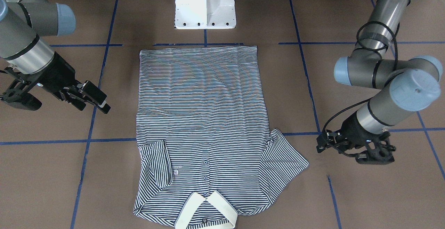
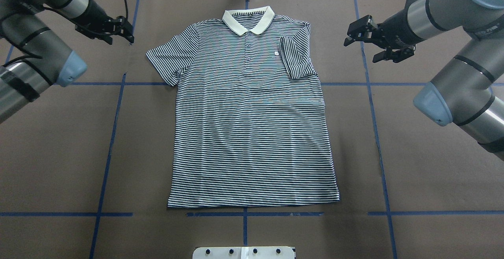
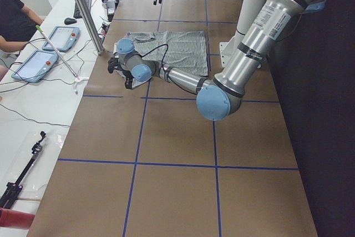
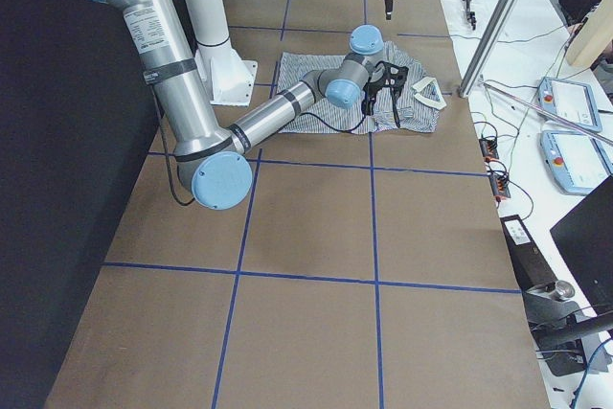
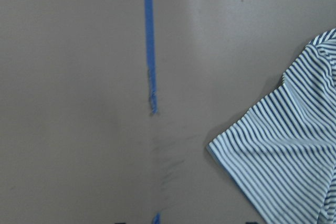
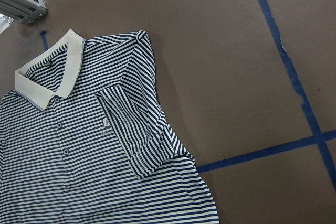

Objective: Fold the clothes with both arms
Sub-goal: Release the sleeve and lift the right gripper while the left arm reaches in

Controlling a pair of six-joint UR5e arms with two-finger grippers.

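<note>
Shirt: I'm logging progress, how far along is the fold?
Done: shirt flat, right-side sleeve folded inward. In hand: nothing; left tool and right tool hover open, off the cloth. Left: the other sleeve, not yet folded, and the body folds.

shirt (image 2: 252,133) on table (image 2: 59,152), sleeve (image 2: 294,59) folded onto chest

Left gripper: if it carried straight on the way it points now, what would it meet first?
Either the polo shirt's unfolded sleeve or the bare table beside it. The exact height of the left gripper is unclear, so which would come first can't be told.
</note>
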